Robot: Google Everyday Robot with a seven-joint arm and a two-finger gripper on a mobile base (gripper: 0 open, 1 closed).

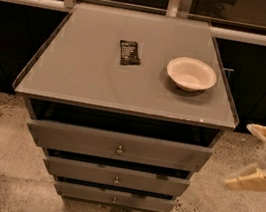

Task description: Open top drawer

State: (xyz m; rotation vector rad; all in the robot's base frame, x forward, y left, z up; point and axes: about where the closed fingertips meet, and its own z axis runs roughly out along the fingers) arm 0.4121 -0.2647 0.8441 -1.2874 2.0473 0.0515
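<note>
At lower centre sits the top drawer (81, 140), with a dark gap above its front and a small knob (119, 150). At the right edge, the gripper (259, 157) is empty, its fingers apart. Coming in sideways, it could miss the knob or strike the drawer's corner.

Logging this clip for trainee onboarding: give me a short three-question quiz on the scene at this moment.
1. Pick one: what lies left of the white bowl on the cabinet top? A, dark packet; B, can; C, sponge.
2. True or false: the gripper holds the top drawer knob.
3. Fill in: the cabinet has ___ drawers.
Key: 1 A. 2 False: the gripper hangs open at the view's right edge, clear of the cabinet. 3 three.
</note>
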